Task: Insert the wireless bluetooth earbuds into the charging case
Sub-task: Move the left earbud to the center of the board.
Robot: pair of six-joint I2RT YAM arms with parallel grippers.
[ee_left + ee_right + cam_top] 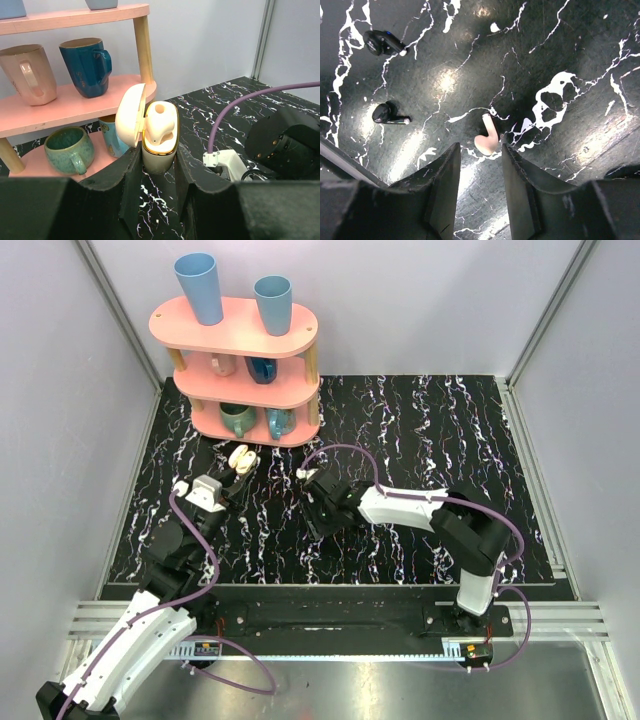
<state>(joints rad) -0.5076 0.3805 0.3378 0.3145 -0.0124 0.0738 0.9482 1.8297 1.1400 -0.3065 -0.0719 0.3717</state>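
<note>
The charging case (pixel 159 152) is cream-white with a gold rim. It stands open with its lid (pixel 130 116) swung left. One cream earbud (pixel 160 125) sits in it. My left gripper (pixel 157 159) is shut on the case's lower body, in front of the shelf; in the top view the gripper (pixel 230 473) and the case (pixel 241 458) are close together. The second earbud (pixel 487 137) lies on the black marbled table. It is just beyond the tips of my right gripper (pixel 481 150), which is open and empty and points down at it. In the top view the right gripper (pixel 316 510) hides this earbud.
A pink three-tier shelf (pixel 240 335) with several cups stands at the back left, right behind the case. Two small black earbuds (pixel 382 42) (pixel 387 114) lie on the table to the left of the right gripper. The right arm's purple cable (pixel 250 105) crosses the left wrist view.
</note>
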